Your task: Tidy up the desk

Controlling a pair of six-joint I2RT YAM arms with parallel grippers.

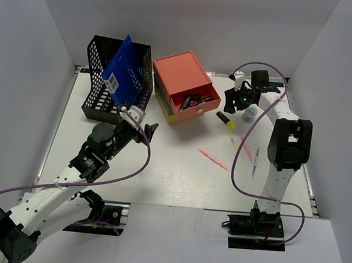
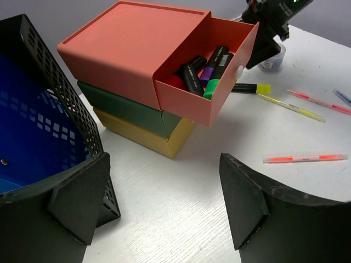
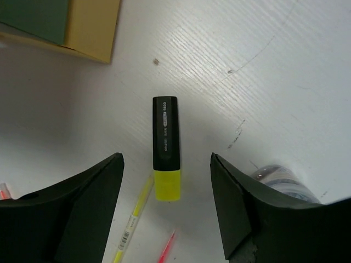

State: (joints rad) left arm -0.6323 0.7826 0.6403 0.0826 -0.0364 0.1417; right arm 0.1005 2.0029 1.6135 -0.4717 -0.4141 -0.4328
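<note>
While right gripper (image 3: 165,157) hovers (jaws wide), highlighter (image 3: 165,134) below

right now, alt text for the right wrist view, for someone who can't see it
A black highlighter with a yellow end lies on the white desk, centred in the open right end effector. A thin yellow pen lies beside it, and a corner of the drawer box shows top left.
</note>
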